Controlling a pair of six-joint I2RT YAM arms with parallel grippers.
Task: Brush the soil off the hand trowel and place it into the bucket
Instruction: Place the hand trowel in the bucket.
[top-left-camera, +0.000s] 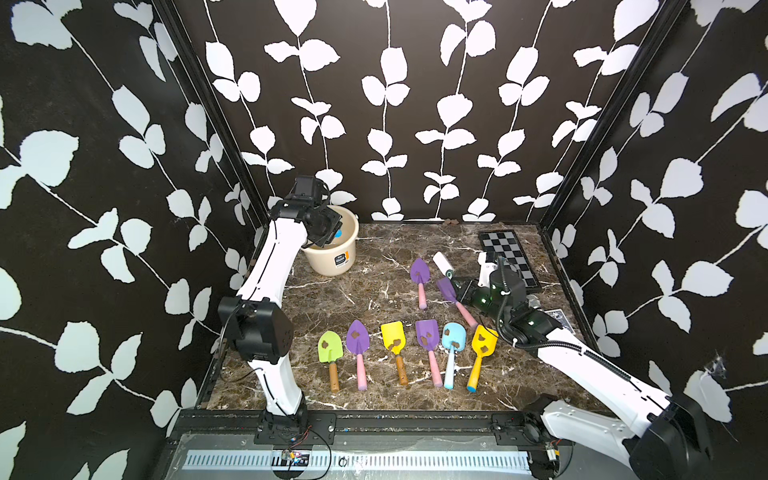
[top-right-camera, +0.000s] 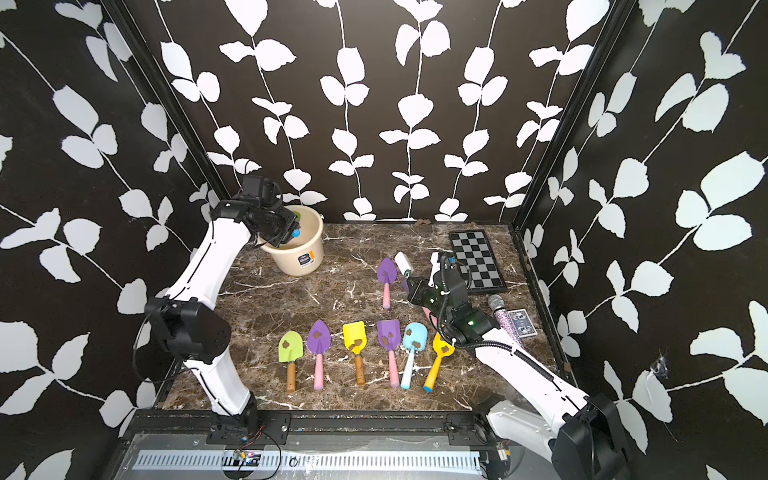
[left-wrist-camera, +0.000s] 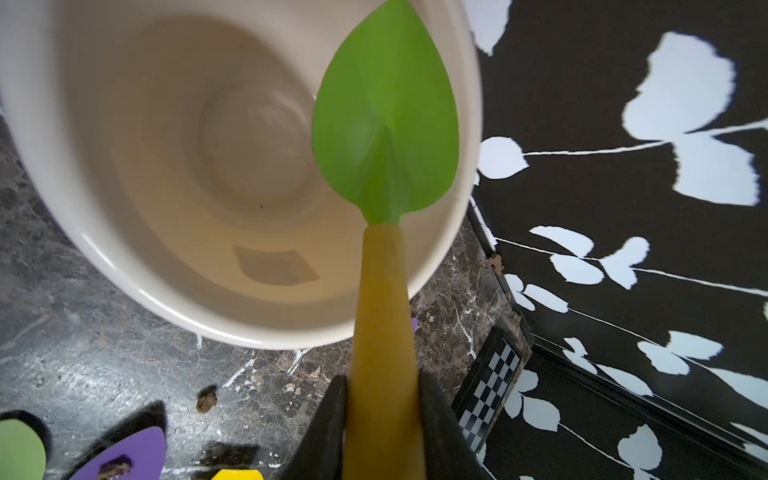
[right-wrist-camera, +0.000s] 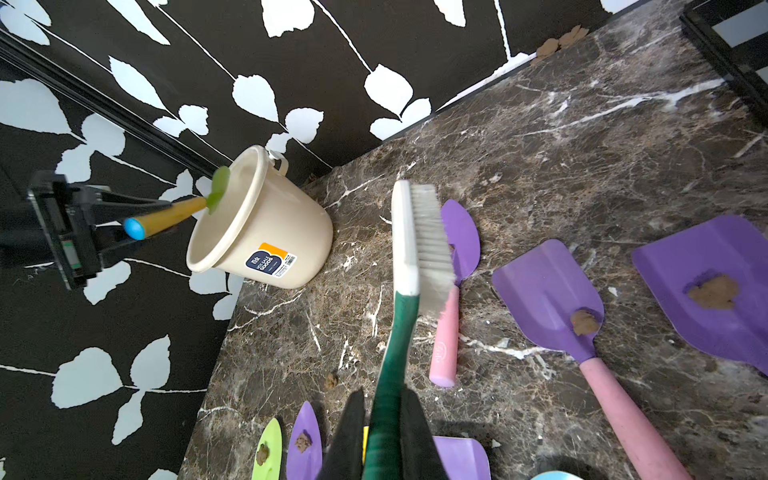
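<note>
Hand trowel, clean green blade on a yellow handle, points into the mouth of one cream bucket, left of centre in both top views. The left gripper, on its raised, bent arm, clamps the handle. The right gripper clamps one brush. Nine other trowels lie on the table, with soil on their blades.

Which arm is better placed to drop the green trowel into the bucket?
Left: the left end effector grips the green trowel by its handle, blade over the bucket. The right end effector holds the brush away from it.
</note>
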